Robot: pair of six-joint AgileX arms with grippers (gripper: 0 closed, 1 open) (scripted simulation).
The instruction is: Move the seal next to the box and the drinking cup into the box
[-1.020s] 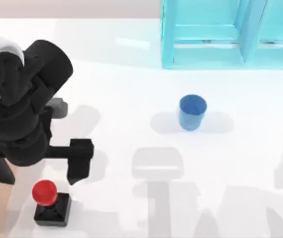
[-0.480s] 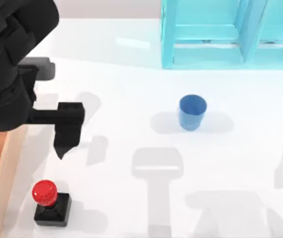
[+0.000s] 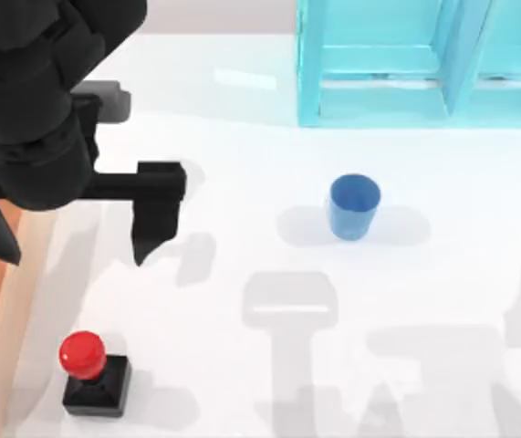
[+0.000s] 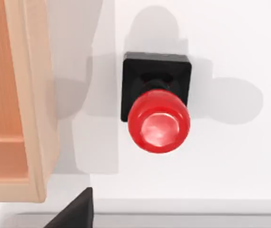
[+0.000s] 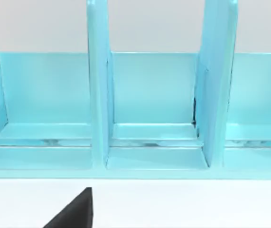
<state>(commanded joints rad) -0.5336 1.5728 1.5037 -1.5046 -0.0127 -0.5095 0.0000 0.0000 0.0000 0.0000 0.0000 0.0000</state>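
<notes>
Standing upright at the lower left of the top view, the small stamp with a glossy red round knob on a square black base, the seal [image 3: 93, 372], rests on the white table [image 3: 269, 365] just beside the raised plank wall of the large shallow light-brown wooden box [image 3: 23, 274]. In the left wrist view the seal [image 4: 157, 107] is close to that wall [image 4: 31, 95] but apart from it, so the first placement appears complete.

The left gripper [image 3: 155, 214] hangs at the upper left of the top view, clear of the seal; one dark finger [image 3: 154, 224] points down with nothing against it, and the gripper reads as released and empty.

The plain blue handleless drinking cup [image 3: 355, 207] stands upright at frame centre right, in front of the cyan-blue shelf cabinet [image 3: 424, 64], well apart from the box.

Next step, as judged: approach the cup from above, centre the jaws across its rim, close on the tapered wall gently, lift straight before travelling, and keep the path clear of the seal
</notes>
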